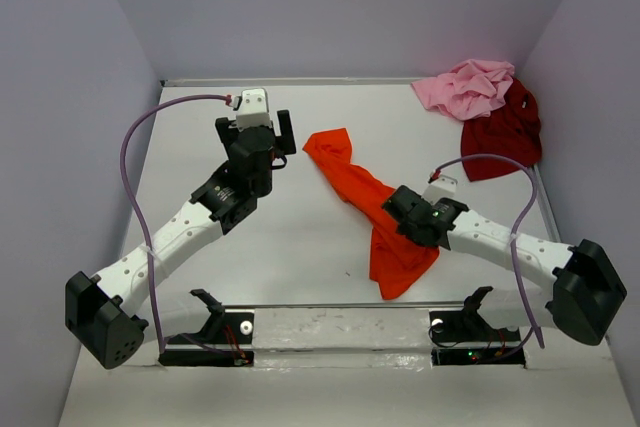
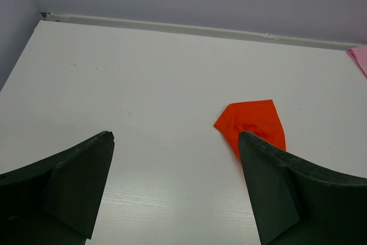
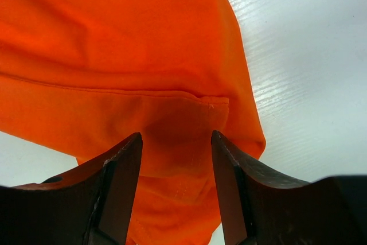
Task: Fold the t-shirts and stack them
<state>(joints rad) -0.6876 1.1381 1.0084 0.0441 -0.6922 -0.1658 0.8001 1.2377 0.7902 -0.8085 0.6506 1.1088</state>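
The orange t-shirt [image 1: 372, 209] lies bunched in a long diagonal strip across the table's middle. My right gripper [image 1: 395, 205] is open right over its middle; in the right wrist view the jaws [image 3: 176, 139] straddle a seam of the orange cloth [image 3: 132, 55]. My left gripper [image 1: 254, 127] is open and empty, just left of the shirt's far end; the left wrist view shows that orange corner [image 2: 252, 121] beside the right finger [image 2: 275, 187]. The pink t-shirt [image 1: 465, 87] and the dark red t-shirt [image 1: 505, 132] lie crumpled together at the far right corner.
Lilac walls close the table [image 1: 200, 147] at the back and on both sides. A pink edge [image 2: 360, 58] shows at the far right of the left wrist view. Two black mounts [image 1: 215, 327] sit at the near edge.
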